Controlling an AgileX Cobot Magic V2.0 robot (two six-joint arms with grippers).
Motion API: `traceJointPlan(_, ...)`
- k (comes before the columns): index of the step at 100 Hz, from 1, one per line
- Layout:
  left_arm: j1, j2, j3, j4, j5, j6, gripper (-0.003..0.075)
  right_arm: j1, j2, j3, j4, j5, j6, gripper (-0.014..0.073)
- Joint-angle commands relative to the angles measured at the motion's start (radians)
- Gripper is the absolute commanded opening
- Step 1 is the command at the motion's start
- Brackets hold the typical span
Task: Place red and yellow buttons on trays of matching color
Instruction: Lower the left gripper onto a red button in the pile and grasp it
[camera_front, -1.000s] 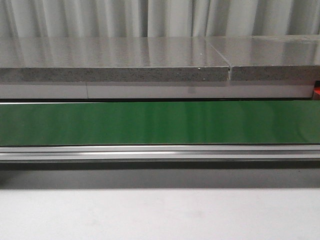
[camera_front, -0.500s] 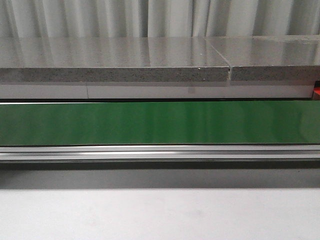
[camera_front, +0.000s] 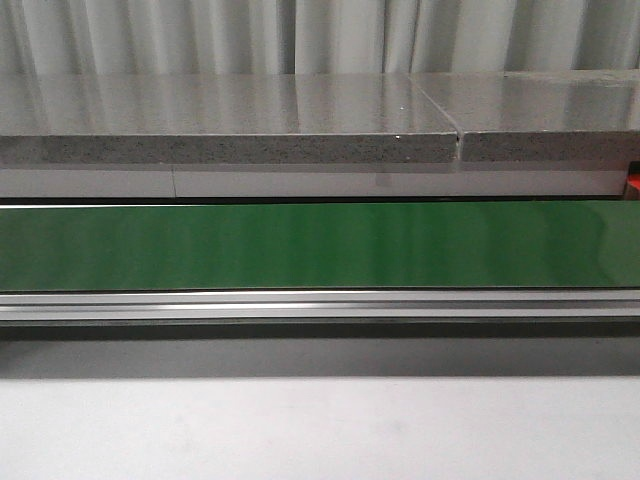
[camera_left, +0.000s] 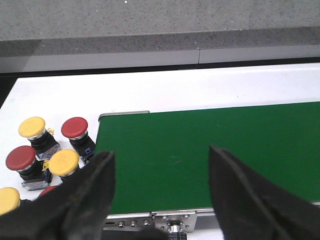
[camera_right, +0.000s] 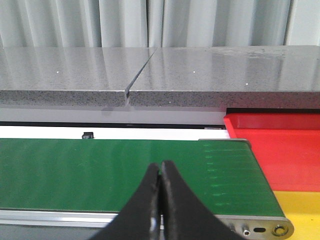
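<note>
In the left wrist view several red and yellow push buttons stand on the white table beside the end of the green belt (camera_left: 200, 150): a yellow button (camera_left: 31, 127), a red button (camera_left: 74, 127), another red button (camera_left: 21, 158) and another yellow button (camera_left: 64, 162). My left gripper (camera_left: 161, 157) is open and empty over the belt's end, to the right of the buttons. In the right wrist view my right gripper (camera_right: 160, 167) is shut and empty over the belt (camera_right: 100, 170). The red tray (camera_right: 280, 150) and the yellow tray (camera_right: 302, 212) lie beyond the belt's other end.
The front view shows the green belt (camera_front: 320, 245), its metal rail (camera_front: 320, 305), a grey stone ledge (camera_front: 230, 150) behind and the white table (camera_front: 320, 430) in front. Neither gripper nor any button shows there. Two more buttons sit partly hidden behind the left finger (camera_left: 85, 200).
</note>
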Motion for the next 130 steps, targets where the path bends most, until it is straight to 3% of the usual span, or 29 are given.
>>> traceJointPlan(1, 0.005, 0.063, -0.071, -0.009, -0.050, -0.031, 0.0479, 0.001, -0.011, -0.014, -0.013, -0.076, -0.003, -0.0067)
traceJointPlan(23, 0.055, 0.229, -0.177, -0.013, 0.035, -0.140, 0.0471, 0.001, -0.011, -0.014, -0.013, -0.076, -0.003, -0.0067)
traceJointPlan(49, 0.213, 0.420, -0.319, -0.045, 0.248, -0.140, 0.0471, 0.001, -0.011, -0.014, -0.013, -0.076, -0.003, -0.0067)
traceJointPlan(82, 0.372, 0.641, -0.455, -0.054, 0.412, -0.116, 0.0471, 0.001, -0.011, -0.014, -0.013, -0.076, -0.003, -0.0067)
traceJointPlan(106, 0.437, 0.766, -0.535, -0.067, 0.468, -0.111, 0.0471, 0.001, -0.011, -0.014, -0.013, -0.076, -0.003, -0.0067)
traceJointPlan(130, 0.438, 0.894, -0.616, -0.070, 0.541, -0.109, 0.0471, 0.001, -0.011, -0.014, -0.013, -0.076, -0.003, -0.0067)
